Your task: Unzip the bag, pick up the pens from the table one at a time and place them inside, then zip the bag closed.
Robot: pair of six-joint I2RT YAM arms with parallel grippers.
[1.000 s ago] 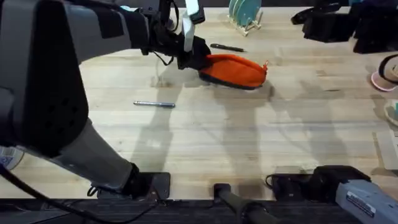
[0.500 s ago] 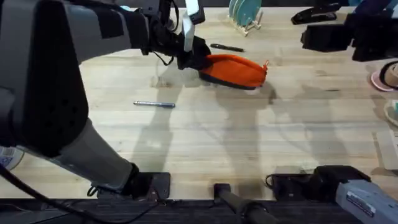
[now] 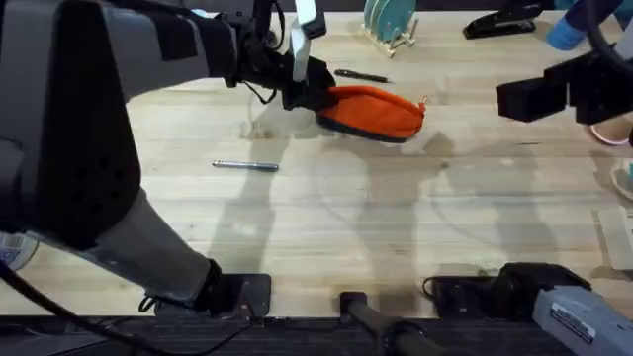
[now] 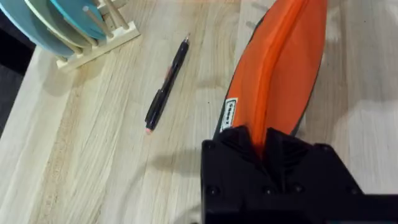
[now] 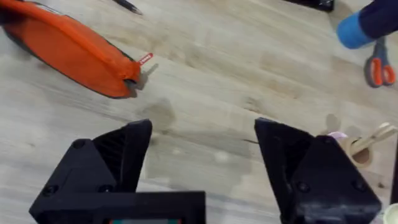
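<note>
Overhead view: the orange bag (image 3: 374, 112) lies on the far middle of the light wood tabletop (image 3: 326, 218), its long axis running left to right, dark base toward the camera. The left gripper (image 3: 309, 91) is clamped on the bag's left end; in the left wrist view its black fingers (image 4: 236, 140) pinch the orange fabric at the top seam, beside a small white label. The black pen (image 3: 361, 75) rests on the tabletop just behind the bag, apart from it, near a wooden rack (image 3: 391, 28) holding blue-green plates. The silver pen (image 3: 245, 165) lies well apart, nearer the camera and to the left of the bag, parallel to the table's front edge.

The right gripper (image 3: 539, 96) hangs above the right side of the tabletop, well to the right of the bag. In the right wrist view its two black fingers (image 5: 118, 155) stand wide apart with nothing between them, and the bag's right end, with a small red-and-white tag (image 5: 145, 59), lies beyond them. Scissors (image 5: 379, 67) with orange handles lie at the far right.
</note>
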